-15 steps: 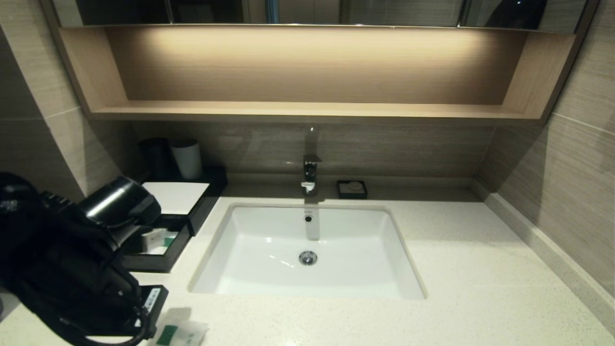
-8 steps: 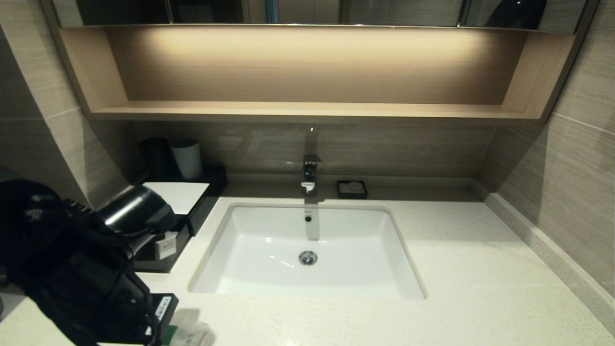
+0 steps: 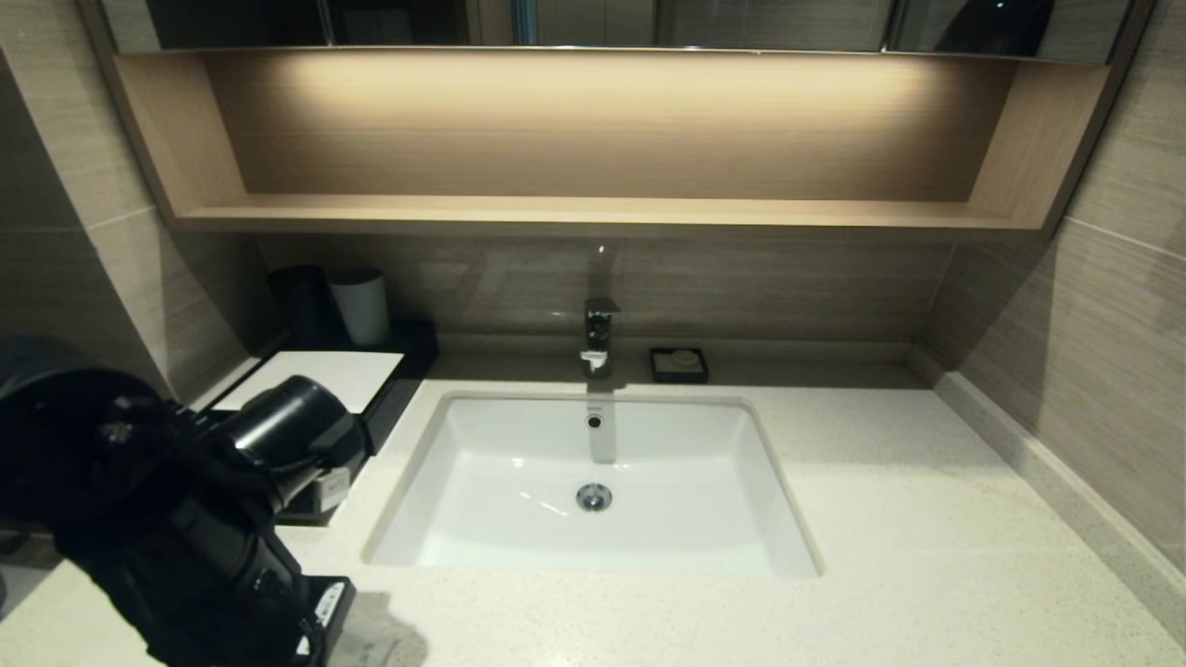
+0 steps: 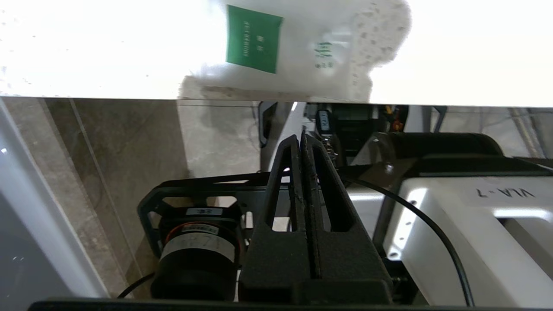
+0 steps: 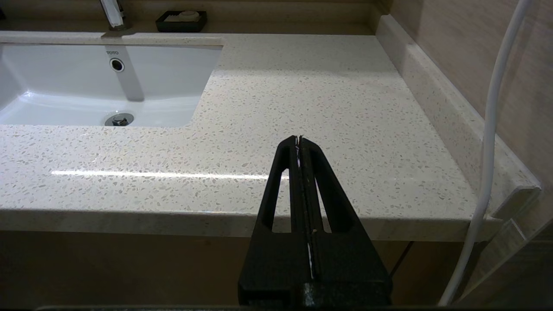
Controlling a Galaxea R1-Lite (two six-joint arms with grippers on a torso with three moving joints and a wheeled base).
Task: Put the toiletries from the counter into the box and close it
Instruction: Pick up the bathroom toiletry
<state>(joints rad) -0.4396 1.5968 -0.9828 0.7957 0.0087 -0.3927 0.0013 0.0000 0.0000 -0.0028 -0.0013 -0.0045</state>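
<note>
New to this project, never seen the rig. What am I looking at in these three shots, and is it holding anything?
It is a two-armed robot at a bathroom counter. The wide shot comes from its head camera; the other two come from cameras on each wrist, looking along the fingers. In the head view the black bulk at the left is the left arm.

On the counter are a sink, a tap, a soap dish, two cups and a black box with its drawer pulled out. A white sachet with a green label lies near the front edge.

The left hand is shut and empty. The right hand is shut too, parked in front of the counter.
</note>
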